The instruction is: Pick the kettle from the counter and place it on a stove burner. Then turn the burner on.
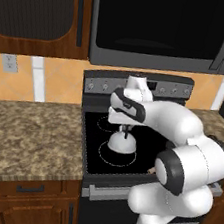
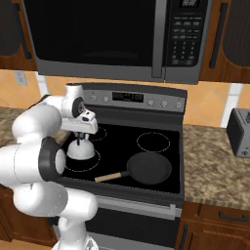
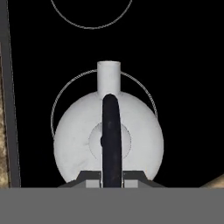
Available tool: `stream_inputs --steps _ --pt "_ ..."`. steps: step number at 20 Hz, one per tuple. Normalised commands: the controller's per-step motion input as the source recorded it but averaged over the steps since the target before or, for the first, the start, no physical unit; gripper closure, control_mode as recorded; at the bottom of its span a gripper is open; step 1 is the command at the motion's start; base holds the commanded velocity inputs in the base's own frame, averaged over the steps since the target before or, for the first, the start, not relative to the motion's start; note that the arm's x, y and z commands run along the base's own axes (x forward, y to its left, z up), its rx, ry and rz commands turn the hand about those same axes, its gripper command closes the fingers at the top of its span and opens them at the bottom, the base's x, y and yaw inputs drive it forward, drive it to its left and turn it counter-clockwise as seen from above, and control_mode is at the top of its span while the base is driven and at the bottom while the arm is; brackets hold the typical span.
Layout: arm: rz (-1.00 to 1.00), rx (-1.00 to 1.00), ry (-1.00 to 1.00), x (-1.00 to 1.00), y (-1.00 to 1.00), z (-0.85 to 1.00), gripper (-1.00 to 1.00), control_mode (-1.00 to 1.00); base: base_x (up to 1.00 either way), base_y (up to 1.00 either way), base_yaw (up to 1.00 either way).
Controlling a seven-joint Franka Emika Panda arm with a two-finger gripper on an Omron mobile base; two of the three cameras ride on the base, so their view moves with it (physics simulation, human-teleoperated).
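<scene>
The light grey-white kettle (image 1: 121,143) (image 2: 80,151) (image 3: 78,144) is over the front left stove burner (image 1: 108,158) (image 2: 91,165) (image 3: 65,96), a white-ringed circle on the black cooktop. I cannot tell whether its base touches the glass. My gripper (image 1: 125,130) (image 2: 82,138) (image 3: 112,177) comes down from above and is shut on the kettle's thin black arched handle (image 3: 112,127). In the hand view the spout points up and the ring shows past the kettle's top edge. The speckled granite counter (image 1: 30,133) lies left of the stove.
A black frying pan (image 2: 149,168) with a wooden handle (image 2: 108,177) sits on the front right of the cooktop. Control knobs (image 1: 105,86) (image 2: 150,103) line the stove's back panel. A microwave (image 2: 112,34) hangs above. A toaster (image 2: 239,132) stands on the right counter.
</scene>
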Motion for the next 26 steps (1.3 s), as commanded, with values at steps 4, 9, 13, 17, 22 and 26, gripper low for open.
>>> stream_inputs --steps 4,9,13,17,22,26 --pt "0.0 0.0 0.0 0.02 0.0 -0.3 1.0 -1.0 0.0 0.0 0.0" --pt "0.0 0.0 0.0 0.0 0.0 -0.33 1.0 -1.0 0.0 0.0 0.0" --pt "0.0 0.0 0.0 0.0 0.01 -0.52 1.0 -1.0 0.0 0.0 0.0" --pt "0.0 0.0 -0.03 0.0 0.02 -0.36 1.0 -1.0 0.0 0.0 0.0" --pt "0.0 0.0 -0.12 0.0 0.04 -0.18 1.0 -1.0 0.0 0.0 0.0" --pt "0.0 0.0 -0.04 0.0 0.0 -0.1 1.0 -1.0 0.0 0.0 0.0"
